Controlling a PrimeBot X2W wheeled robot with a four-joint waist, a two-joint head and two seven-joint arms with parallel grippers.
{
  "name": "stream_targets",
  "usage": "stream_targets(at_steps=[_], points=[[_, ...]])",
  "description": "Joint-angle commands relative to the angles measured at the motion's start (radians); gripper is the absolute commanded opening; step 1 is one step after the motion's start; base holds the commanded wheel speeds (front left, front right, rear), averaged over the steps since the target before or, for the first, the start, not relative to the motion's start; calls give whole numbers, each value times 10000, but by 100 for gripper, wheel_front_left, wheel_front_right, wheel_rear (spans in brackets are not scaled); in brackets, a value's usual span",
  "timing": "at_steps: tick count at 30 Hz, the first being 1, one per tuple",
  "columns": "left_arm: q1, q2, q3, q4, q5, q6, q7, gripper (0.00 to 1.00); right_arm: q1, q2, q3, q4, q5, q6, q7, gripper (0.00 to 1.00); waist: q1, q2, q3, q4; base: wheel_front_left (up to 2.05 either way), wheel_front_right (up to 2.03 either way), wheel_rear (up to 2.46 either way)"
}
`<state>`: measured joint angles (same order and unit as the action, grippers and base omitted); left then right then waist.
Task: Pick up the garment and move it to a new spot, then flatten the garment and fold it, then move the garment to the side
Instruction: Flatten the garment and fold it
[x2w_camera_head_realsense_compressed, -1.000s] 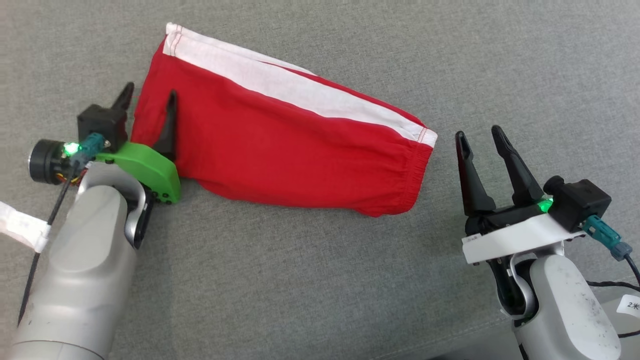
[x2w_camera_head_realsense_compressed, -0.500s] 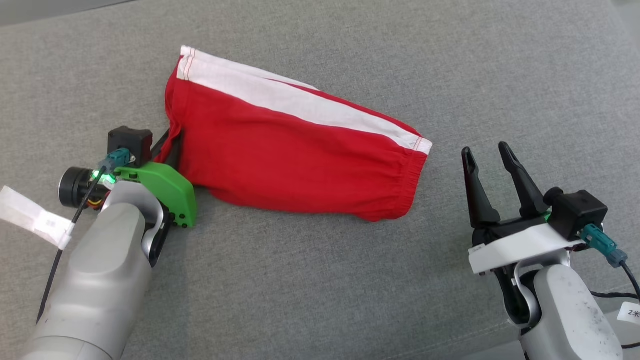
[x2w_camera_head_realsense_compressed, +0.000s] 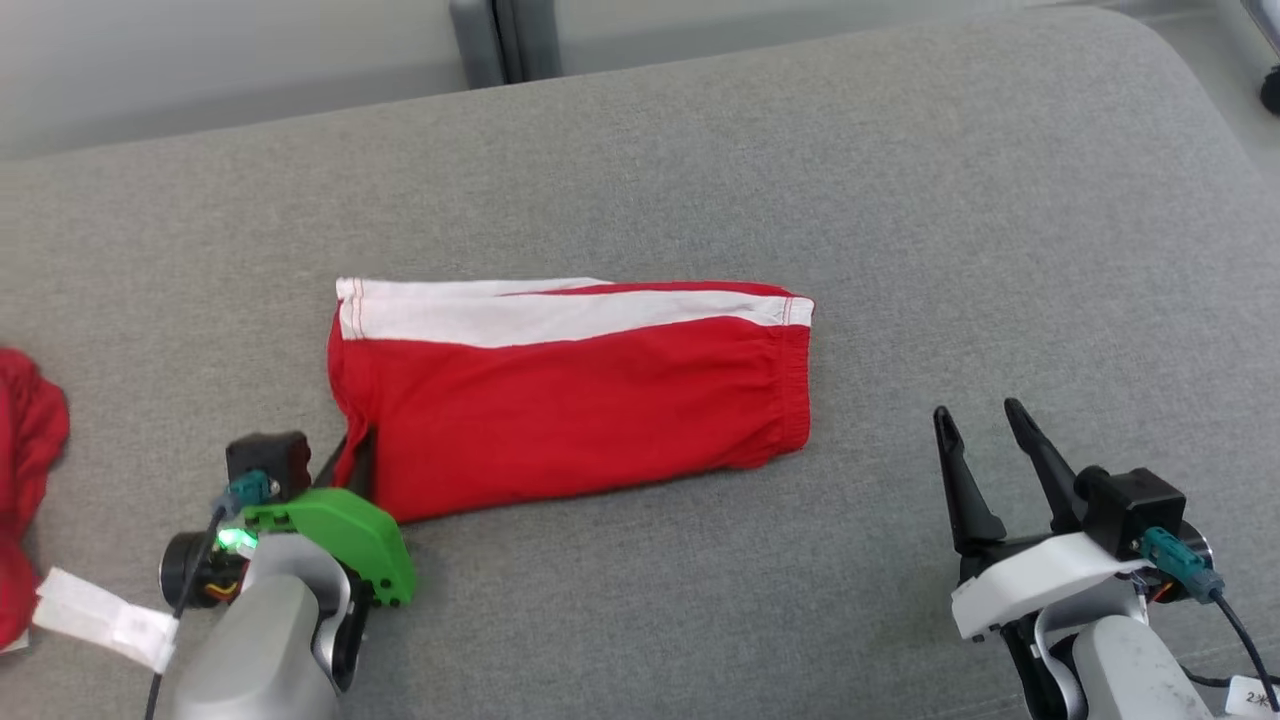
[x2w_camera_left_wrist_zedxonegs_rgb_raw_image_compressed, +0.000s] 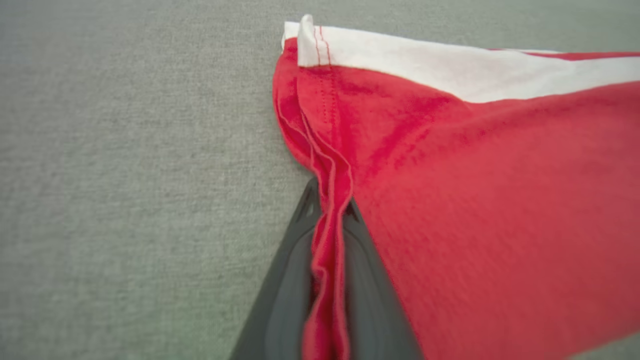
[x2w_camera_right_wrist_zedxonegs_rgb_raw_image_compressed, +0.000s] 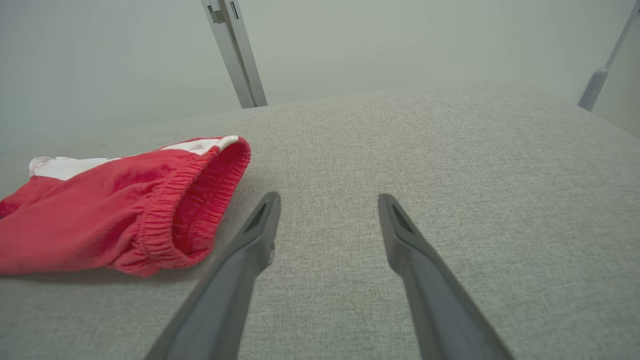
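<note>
Head view: noted red garment with white band, folded into a long strip, flat on grey cushion, elastic waistband end toward the right. Left gripper at garment's lower left corner, clamped on a bunched fold of the edge. Left wrist view: confirmed red fabric ridge running up between both dark fingers, pinched tight; rest of garment spread to the right on the cushion. Right gripper near waistband end, not touching, prongs spread wide, nothing between. Right wrist view: same, both prongs over bare cushion, garment opening just to the left. Second red cloth at far left edge, well apart from garment.
</note>
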<state>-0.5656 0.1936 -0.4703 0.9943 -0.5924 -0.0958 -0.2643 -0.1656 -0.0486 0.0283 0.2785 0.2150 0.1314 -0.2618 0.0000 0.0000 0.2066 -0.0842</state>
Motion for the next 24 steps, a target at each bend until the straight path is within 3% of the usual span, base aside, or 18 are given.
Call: stream_targets(at_steps=[1,9,10,11,12,17,24], points=[[501,-69,102,-133,112,109,9,0,209,-37,-33,88,-71,-14,-47,100,0,0,-662,586,0,0,0],[2225,-449,910,-1196,415,487,11,0,368,-34,367,433,-265,-13,-47,100,0,0,-972,1200,0,0,0],[2360,-473,991,-1321,512,541,11,8,270,-33,518,463,-222,-14,-47,100,0,0,-960,1275,0,0,0],[2444,-491,1071,-1415,578,566,11,46,183,-34,645,496,-149,-13,-47,100,0,0,-945,1341,0,0,0],[2546,-528,1156,-1556,691,577,9,100,48,-36,829,534,-100,-13,-47,100,0,0,-922,1419,0,0,0],[2745,-722,1428,-2167,1201,527,7,100,-595,-42,1603,1093,258,-13,-49,100,0,0,-801,1813,0,0,0],[2898,-920,1958,-2966,1918,274,7,100,-1631,-42,1904,3199,508,-13,-47,100,0,0,-595,2453,0,0,0]])
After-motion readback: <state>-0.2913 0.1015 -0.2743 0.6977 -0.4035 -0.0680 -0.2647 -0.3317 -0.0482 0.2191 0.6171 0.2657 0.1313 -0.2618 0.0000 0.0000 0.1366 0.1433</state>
